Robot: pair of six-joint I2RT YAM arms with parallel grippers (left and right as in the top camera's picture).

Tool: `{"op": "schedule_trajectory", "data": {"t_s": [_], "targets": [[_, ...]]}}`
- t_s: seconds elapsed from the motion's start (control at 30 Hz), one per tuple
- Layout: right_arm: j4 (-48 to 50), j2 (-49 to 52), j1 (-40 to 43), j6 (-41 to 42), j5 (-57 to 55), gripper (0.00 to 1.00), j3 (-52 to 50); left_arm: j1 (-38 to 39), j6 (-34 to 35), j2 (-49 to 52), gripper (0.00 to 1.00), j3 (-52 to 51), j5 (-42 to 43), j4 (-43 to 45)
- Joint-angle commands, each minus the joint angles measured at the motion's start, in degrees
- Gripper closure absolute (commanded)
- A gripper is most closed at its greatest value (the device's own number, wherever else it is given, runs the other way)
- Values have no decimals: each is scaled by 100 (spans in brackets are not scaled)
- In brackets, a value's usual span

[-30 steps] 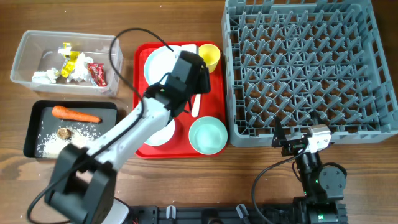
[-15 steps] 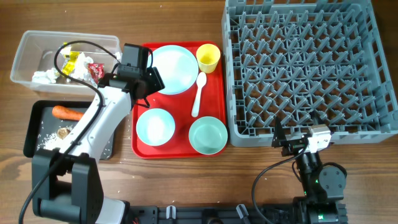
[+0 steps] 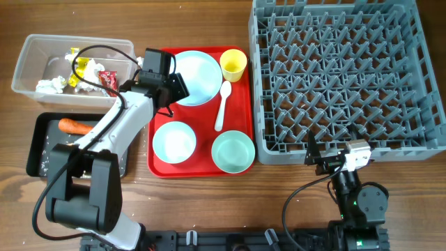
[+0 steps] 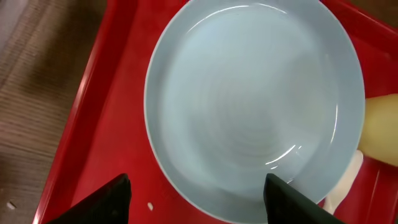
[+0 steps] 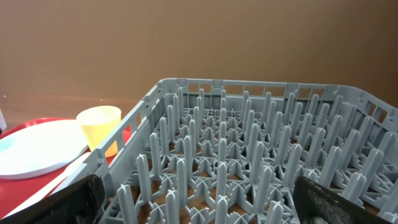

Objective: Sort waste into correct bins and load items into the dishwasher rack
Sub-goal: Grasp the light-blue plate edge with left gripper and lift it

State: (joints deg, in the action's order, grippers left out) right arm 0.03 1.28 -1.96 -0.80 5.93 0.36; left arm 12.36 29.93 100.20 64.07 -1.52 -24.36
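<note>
Left jaws gape wide over plate (image 4: 255, 106).

No text, label or number can be read anywhere.

Brown wooden table in soft, even light

The table (image 3: 209, 202) fills the overhead view, its dark brown top streaked with grain running left to right. In the right wrist view, a plain, flat brown backdrop (image 5: 93, 43) rises behind it, with a few pale specks. Shadows are faint and soft-edged.
</note>
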Motion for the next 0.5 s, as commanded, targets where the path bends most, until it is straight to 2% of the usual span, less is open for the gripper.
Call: {"op": "schedule_trajectory", "data": {"t_s": [0.0, 0.33, 0.47], "targets": [[33, 7, -11, -68, -13, 0, -7, -9, 59, 68, 32, -11, 66, 4], [33, 7, -11, -66, -13, 0, -7, 90, 61, 612, 32, -11, 57, 455], [33, 7, -11, -68, -13, 0, -7, 92, 101, 695, 46, -11, 39, 597]]}}
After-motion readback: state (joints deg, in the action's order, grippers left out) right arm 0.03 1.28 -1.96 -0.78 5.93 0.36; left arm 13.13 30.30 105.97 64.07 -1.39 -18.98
